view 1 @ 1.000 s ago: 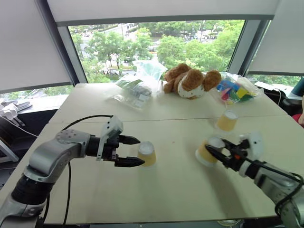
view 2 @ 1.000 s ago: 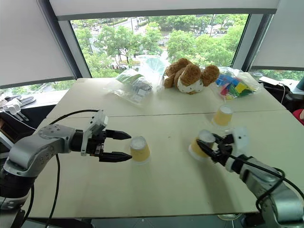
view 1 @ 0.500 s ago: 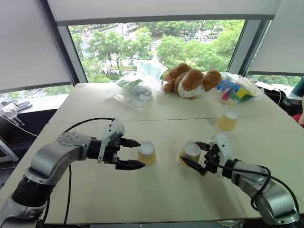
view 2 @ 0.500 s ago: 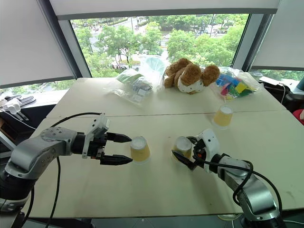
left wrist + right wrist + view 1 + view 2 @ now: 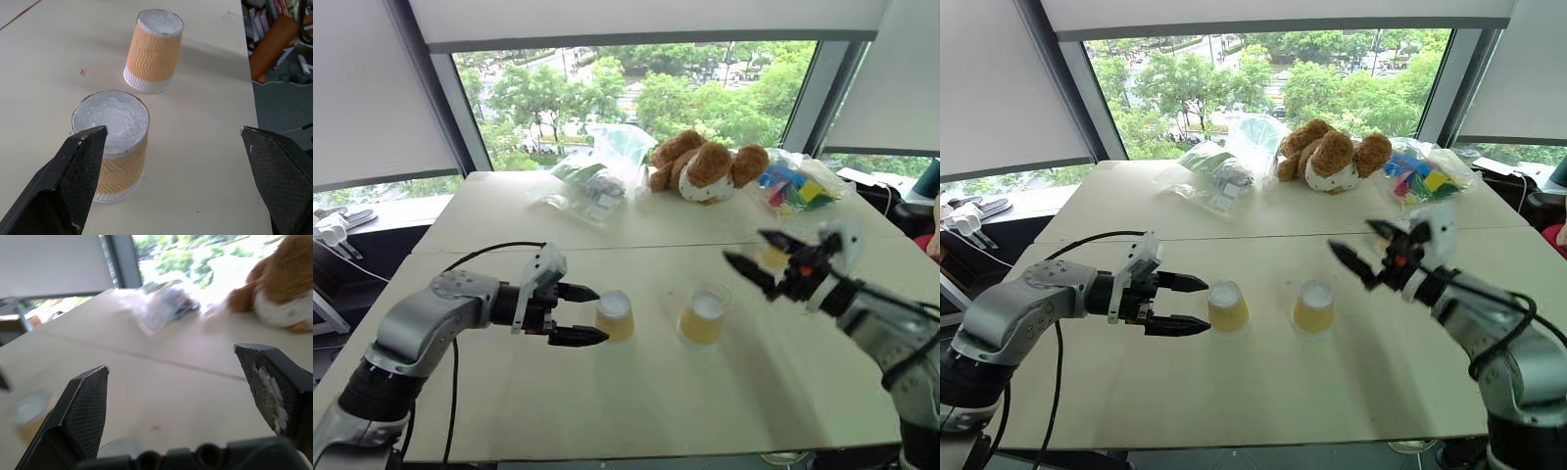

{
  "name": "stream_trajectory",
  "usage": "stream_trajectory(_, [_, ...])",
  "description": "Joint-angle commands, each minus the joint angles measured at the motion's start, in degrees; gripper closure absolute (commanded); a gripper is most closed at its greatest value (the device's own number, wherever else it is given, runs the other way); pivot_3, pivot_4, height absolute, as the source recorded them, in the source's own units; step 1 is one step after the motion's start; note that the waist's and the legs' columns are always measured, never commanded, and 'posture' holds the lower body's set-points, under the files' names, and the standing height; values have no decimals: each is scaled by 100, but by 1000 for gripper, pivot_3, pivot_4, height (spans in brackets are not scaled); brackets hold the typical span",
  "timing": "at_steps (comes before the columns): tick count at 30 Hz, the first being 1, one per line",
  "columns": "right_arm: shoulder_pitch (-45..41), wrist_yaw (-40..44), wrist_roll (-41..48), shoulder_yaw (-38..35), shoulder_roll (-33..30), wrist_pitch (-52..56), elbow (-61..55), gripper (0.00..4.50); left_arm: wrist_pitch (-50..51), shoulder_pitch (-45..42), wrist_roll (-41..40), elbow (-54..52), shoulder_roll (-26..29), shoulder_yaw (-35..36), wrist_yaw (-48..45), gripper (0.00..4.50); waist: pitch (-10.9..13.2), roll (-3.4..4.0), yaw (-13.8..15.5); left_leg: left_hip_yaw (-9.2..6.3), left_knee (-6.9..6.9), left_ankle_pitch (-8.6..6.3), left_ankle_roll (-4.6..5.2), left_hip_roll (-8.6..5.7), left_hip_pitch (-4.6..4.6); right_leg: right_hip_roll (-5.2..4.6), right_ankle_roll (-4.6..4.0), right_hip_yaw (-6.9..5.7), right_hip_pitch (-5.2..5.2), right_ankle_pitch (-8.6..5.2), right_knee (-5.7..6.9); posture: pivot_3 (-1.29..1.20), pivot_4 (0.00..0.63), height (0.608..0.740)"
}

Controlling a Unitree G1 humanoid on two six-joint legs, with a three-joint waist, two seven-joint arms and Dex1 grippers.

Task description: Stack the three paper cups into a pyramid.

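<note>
Cups [image 5: 1228, 306] [image 5: 1313, 306] inverted mid-table, apart; bare tabletop [image 5: 1263, 392] toward near edge.

A: Cups? Two upside down on the table [image 5: 1263, 392], side by side, apart: left cup [image 5: 1226, 306], middle cup [image 5: 1313, 306].
B: Left gripper [image 5: 1205, 305]?
A: Spread wide, tips either side of the left cup, not touching.
B: Right gripper [image 5: 1352, 248]?
A: Fingers apart, raised, empty. Teddy bear [image 5: 1332, 157] and bags by the window.
</note>
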Motion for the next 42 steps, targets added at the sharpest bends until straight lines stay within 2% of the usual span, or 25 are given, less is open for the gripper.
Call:
stream_trajectory(1, [-597,-579,-1100,376,84,-948,1605,28,-97,-101,30,-29,23,47,-36,0,0,0,-3,1,-1,0,0,-1,1,-1,0,1,-2,0,3,0,150,740])
stream_trajectory(7, [-1756,-1225,-1818,475,497,-2310,3966,28,-128,132,126,-238,59,71,89,0,0,0,-67,55,-26,1,0,3,-8,-7,0,42,-62,0,50,0,150,740])
stream_trajectory(13, [-2343,-1385,-2069,496,574,-3032,5361,28,-65,350,79,-438,107,183,271,0,0,0,-156,61,-41,1,-1,3,-7,-9,0,44,-80,0,71,0,150,740])
stream_trajectory(19, [-2594,-1166,-1902,390,634,-3185,5992,28,-46,384,44,-478,126,210,358,0,0,0,-196,66,-42,2,-1,9,-4,-6,0,44,-81,0,71,0,150,740])
stream_trajectory(29, [-2669,-1042,-1797,311,769,-3209,6159,28,-107,379,69,-449,105,171,365,0,0,0,-186,67,-41,2,-1,9,-4,-5,0,46,-80,0,72,0,150,740])
stream_trajectory(33, [-2649,-1032,-1796,298,763,-3236,6169,1839,-119,382,78,-439,101,161,365,0,0,0,-196,68,-42,2,-1,9,-4,-5,0,47,-82,0,72,0,150,740])
stream_trajectory(34, [-2641,-1025,-1799,292,765,-3238,6160,2167,-122,384,79,-439,99,158,364,0,0,0,-197,68,-42,2,-1,9,-3,-5,0,47,-83,0,73,0,150,740])
stream_trajectory(39, [-2571,-944,-1792,286,764,-3288,5866,2184,-134,382,89,-419,80,130,358,0,0,0,-197,70,-41,2,-1,9,-4,-5,0,48,-84,0,75,0,150,740])
stream_trajectory(42, [-2135,-551,-1790,473,579,-2993,4755,2184,-150,386,93,-415,94,125,335,0,0,0,-187,70,-42,2,-1,9,-4,-5,0,48,-87,0,77,0,150,740])
